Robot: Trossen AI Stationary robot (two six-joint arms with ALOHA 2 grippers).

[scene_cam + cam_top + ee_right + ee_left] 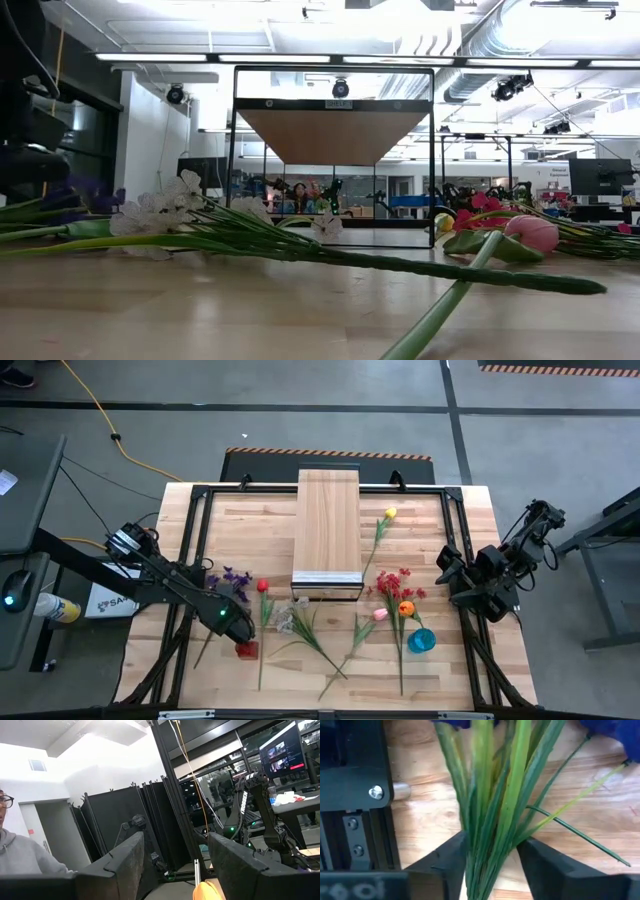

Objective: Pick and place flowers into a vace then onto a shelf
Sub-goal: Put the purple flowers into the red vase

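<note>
The left gripper (237,622) is closing around the leafy green stems of the purple spray (234,577) at about eight o'clock on the bench (470,540), so loose blades may be slipping out or dragging the red tulip (263,587) beside it. The right gripper (447,573) is hanging open and empty at three o'clock. The blossoms are cut off in the wrist view, and whether the stems are pinched yet is hard to judge.

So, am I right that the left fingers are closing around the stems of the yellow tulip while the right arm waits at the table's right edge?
Not quite: the left gripper has its fingers around the stems of the purple spray, as the left wrist view shows. The yellow tulip lies beside the shelf. The right gripper does wait at the right edge.
</note>
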